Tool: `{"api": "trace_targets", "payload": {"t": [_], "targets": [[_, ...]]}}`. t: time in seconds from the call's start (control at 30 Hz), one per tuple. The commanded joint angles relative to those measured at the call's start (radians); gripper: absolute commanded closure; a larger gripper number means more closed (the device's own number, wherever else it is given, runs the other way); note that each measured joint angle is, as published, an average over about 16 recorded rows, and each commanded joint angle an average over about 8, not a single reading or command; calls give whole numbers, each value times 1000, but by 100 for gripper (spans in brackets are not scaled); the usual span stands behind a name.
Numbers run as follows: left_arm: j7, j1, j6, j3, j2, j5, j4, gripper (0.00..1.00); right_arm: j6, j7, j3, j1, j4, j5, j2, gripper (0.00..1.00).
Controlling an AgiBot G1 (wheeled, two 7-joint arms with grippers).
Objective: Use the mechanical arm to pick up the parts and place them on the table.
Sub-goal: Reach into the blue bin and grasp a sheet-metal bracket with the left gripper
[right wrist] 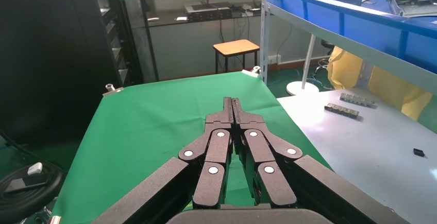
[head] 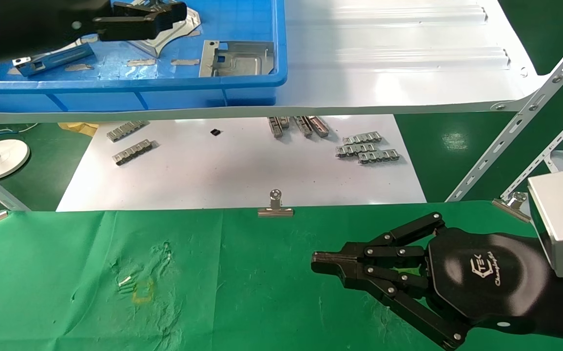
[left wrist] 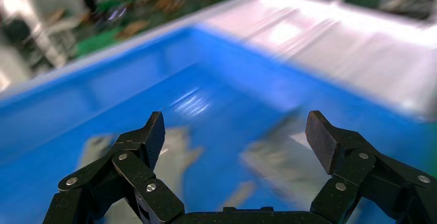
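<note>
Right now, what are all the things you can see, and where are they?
Parts: at least three, silvery, inside the bin.
Bin: one, blue, on the white shelf.
Link strips: several, grey, on the white sheet.
Binder clips: three, silver, at the cloth's far edge.
Table: one, green cloth, nearest the robot.
Left gripper: black, open, above the bin.
Right gripper: black, shut, empty, over the table.
</note>
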Motion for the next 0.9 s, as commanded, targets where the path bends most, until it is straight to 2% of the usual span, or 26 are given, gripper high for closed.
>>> {"api": "trace_targets", "payload": {"t": [0.03, 0.23, 0.27, 0.5, 0.53, 0.9], "targets": [[-16, -88, -45, 48, 54, 98, 97, 0, 0, 0, 0, 0, 0, 0, 0, 100], [33, -224, -170, 89, 181, 200, 377, 0, 0, 0, -1, 0, 0, 0, 0, 98], [45, -240, -191, 92, 200, 208, 419, 10, 0, 0, -1, 0, 0, 0, 0, 94], [94, -321, -279, 116, 298, 255, 636, 97, 0, -1, -1, 0, 0, 1, 0, 8], [98, -329, -284, 119, 306, 260, 656, 100, 1, -1, -1, 0, 0, 1, 1, 0], [109, -379, -287, 125, 335, 269, 766, 100, 1, -1, -2, 0, 0, 1, 1, 0]]}}
